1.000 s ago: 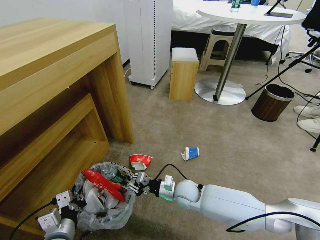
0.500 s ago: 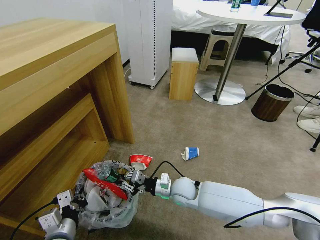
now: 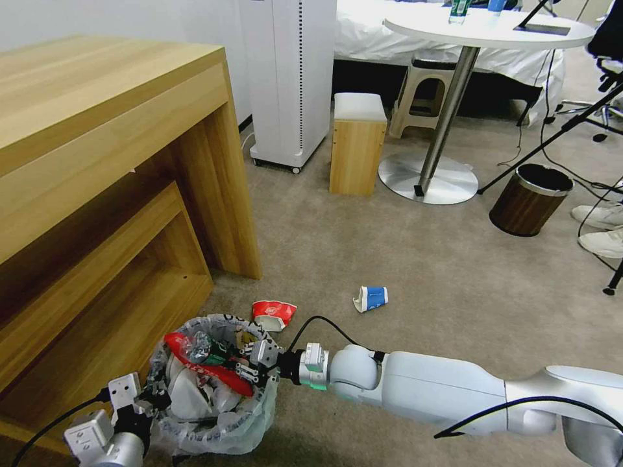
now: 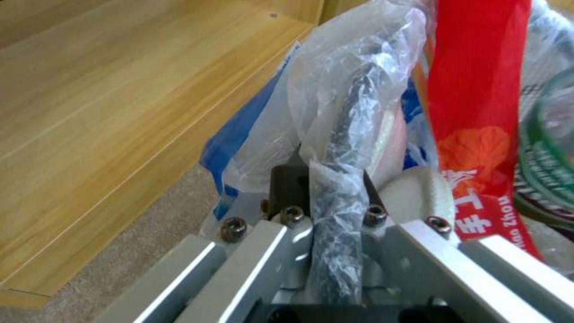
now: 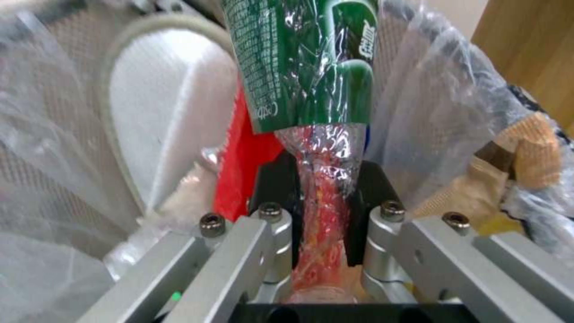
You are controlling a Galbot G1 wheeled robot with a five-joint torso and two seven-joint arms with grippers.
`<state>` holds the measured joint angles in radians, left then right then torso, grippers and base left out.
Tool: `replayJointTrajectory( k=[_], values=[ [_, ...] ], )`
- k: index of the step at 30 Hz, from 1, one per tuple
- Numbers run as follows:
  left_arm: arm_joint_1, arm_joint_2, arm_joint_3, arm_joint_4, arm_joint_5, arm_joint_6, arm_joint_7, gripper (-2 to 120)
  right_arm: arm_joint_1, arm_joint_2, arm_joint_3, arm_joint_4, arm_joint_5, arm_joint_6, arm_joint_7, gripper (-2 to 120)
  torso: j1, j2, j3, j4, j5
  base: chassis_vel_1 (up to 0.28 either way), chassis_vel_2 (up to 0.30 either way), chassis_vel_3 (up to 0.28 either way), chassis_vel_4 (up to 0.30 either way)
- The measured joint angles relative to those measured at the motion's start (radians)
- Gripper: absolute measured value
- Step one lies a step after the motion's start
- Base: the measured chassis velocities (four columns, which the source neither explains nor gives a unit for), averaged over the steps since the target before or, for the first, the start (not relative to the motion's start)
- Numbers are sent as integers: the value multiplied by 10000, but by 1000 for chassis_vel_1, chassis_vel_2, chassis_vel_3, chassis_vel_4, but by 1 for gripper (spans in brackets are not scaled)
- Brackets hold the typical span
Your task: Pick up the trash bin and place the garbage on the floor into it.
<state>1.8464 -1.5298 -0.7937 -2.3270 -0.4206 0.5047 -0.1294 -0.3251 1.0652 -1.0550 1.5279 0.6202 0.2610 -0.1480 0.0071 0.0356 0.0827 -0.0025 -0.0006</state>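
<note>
- Risk: right gripper point(image 3: 250, 364) is pinched on green-labelled bottle point(image 3: 211, 351) by its clear neck. Thin crinkly plastic, so it may slip or twist out before it's fully inside.
- Risk: trash bin point(image 3: 214, 425) already heaped. Red packet point(image 3: 207, 363) lies across the top, so bottle could rest on it and roll off onto the floor point(image 3: 402, 259).
- Risk: left gripper point(image 3: 148, 401) is clamped on the bin's rim, bag plastic caught btwn its fingers. Thin bag may tear or pull loose if right arm pushes down hard.
- Bin location: held by left gripper just off the beige carpet, near corner of wood desk point(image 3: 110, 162), beside its lower shelf.
- Bin contents: red packet, bottle, white slipper point(image 5: 173, 103), brownish crumpled paper point(image 5: 520, 157), blue-white wrapper bits.
- Still on floor: red-white cup point(image 3: 273, 313) just beside bin rim; blue-white cup point(image 3: 370, 298) farther out, apart from bin.
- Brown wood-grain bin point(image 3: 529, 198) sits far off by round table point(image 3: 487, 29), not involved. Contents: can't tell.
</note>
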Motion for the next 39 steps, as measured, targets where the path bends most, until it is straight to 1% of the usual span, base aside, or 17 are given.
replayJointTrajectory(
  k=[6,7,8,11,12,15,16,20,21,23,24,25,28,29,30,32,39],
  values=[
    [49,2,-20,-35,16,-17,30,1,14,20,-23,89,-5,-111,259,12,0,0,1,0,0,0,0,0,0],
    [51,-3,-19,-35,21,-25,44,1,53,8,-4,144,32,-122,262,17,0,0,0,0,0,0,0,0,0],
    [51,-3,-19,-35,21,-25,44,1,53,8,-4,144,32,-122,262,17,0,0,0,0,0,0,0,0,0],
    [46,-23,-2,-33,37,-32,73,1,82,-70,71,321,190,-180,278,32,0,0,1,0,0,0,0,0,0],
    [46,-23,-2,-33,37,-32,73,1,82,-70,71,321,190,-180,278,32,0,0,1,0,0,0,0,0,0],
    [47,-29,-8,8,69,-46,80,1,82,-205,159,545,318,-233,338,46,0,0,0,0,-1,0,0,0,0],
    [47,-29,-8,8,69,-46,80,1,82,-205,159,545,318,-233,338,46,0,0,0,0,-1,0,0,0,0],
    [59,-67,-22,35,123,-54,87,1,46,-356,238,830,390,-275,432,63,0,0,0,1,0,0,0,0,0],
    [59,-67,-22,35,123,-54,87,1,46,-356,238,830,390,-275,432,63,0,0,0,1,0,0,0,0,0],
    [61,-87,-22,81,172,-60,97,1,-24,-444,339,1004,460,-291,523,75,0,0,0,0,0,0,0,0,0],
    [60,-96,-20,116,200,-65,103,1,-78,-484,407,1116,551,-300,578,78,0,0,0,0,0,0,0,0,0],
    [60,-96,-20,116,200,-65,103,1,-78,-484,407,1116,551,-300,578,78,0,0,0,0,0,0,0,0,0],
    [72,-112,-6,192,284,-74,112,1,-218,-540,608,1422,740,-465,767,92,0,0,0,0,-1,0,0,0,0],
    [72,-112,-6,192,284,-74,112,1,-218,-540,608,1422,740,-465,767,92,0,0,0,0,-1,0,0,0,0],
    [90,-122,8,191,303,-85,117,1,-233,-540,606,1421,709,-506,809,97,0,0,0,0,1,0,0,0,0],
    [130,-148,39,163,331,-102,156,1,-292,-527,542,1312,620,-512,851,100,0,0,0,1,-1,0,0,0,0],
    [153,-134,45,154,391,-185,204,1,-515,-492,338,1269,670,-599,1051,100,0,0,0,0,0,0,0,0,0]
  ],
)
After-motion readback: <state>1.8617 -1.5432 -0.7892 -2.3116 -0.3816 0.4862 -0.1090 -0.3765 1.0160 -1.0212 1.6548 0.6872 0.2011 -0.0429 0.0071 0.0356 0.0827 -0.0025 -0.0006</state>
